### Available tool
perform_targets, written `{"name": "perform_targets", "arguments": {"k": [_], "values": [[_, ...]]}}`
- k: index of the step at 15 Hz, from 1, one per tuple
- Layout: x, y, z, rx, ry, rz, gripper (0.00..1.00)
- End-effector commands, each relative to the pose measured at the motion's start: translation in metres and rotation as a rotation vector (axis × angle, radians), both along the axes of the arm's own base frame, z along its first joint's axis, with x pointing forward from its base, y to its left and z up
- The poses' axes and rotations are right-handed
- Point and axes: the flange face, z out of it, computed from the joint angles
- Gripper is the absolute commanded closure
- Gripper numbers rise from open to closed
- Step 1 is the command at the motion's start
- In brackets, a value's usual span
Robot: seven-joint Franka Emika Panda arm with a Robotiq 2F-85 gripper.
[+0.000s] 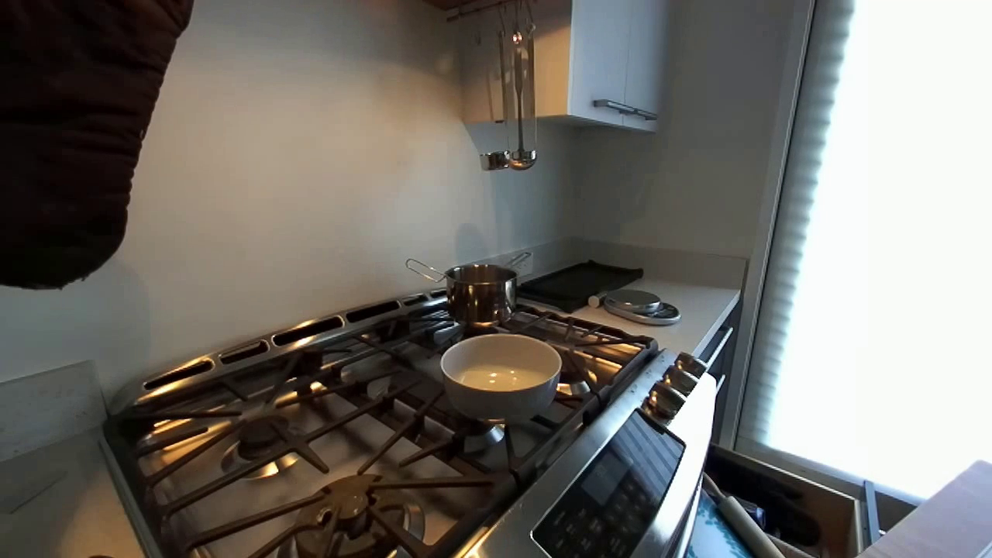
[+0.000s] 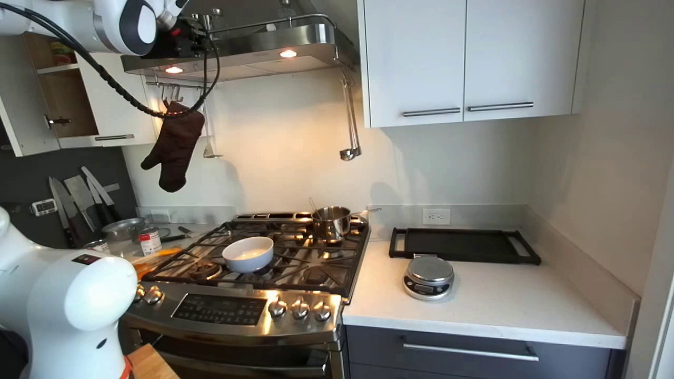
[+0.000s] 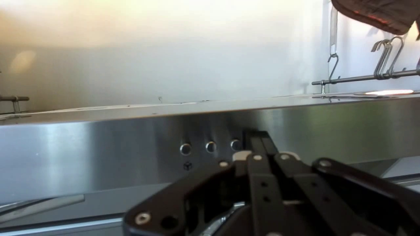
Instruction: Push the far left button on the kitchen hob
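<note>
The steel hood (image 2: pixel 316 34) hangs above the gas hob (image 2: pixel 226 331), which also shows in an exterior view (image 1: pixel 550 480) with black grates and a dark control strip (image 1: pixel 612 488). In the wrist view, which looks upside down, the hood's front panel (image 3: pixel 98 150) carries three visible round buttons: one button (image 3: pixel 185 149), a middle button (image 3: pixel 211 147) and a button (image 3: pixel 236 144) right beside my fingertips. My gripper (image 3: pixel 259 136) is shut and empty, its tips at the panel. The fingers may hide another button. I cannot tell whether they touch the panel.
A white bowl (image 2: pixel 247 258) and a steel pot (image 2: pixel 330 226) stand on the grates. A dark oven mitt (image 2: pixel 176 147) and ladles (image 2: pixel 350 152) hang below the hood. A cabinet door (image 2: pixel 26 105) stands open at left. A scale (image 2: pixel 429 273) and black tray (image 2: pixel 458 245) lie on the counter.
</note>
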Motion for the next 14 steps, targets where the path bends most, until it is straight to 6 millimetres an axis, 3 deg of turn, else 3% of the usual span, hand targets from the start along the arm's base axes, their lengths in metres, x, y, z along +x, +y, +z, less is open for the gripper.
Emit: {"name": "perform_targets", "arguments": {"k": [1, 7, 14], "values": [[0.012, 0.005, -0.006, 0.037, 0.004, 0.009, 1.00], [0.024, 0.012, -0.021, 0.061, -0.028, -0.036, 1.00], [0.028, 0.020, -0.049, 0.209, -0.052, -0.142, 1.00]]}}
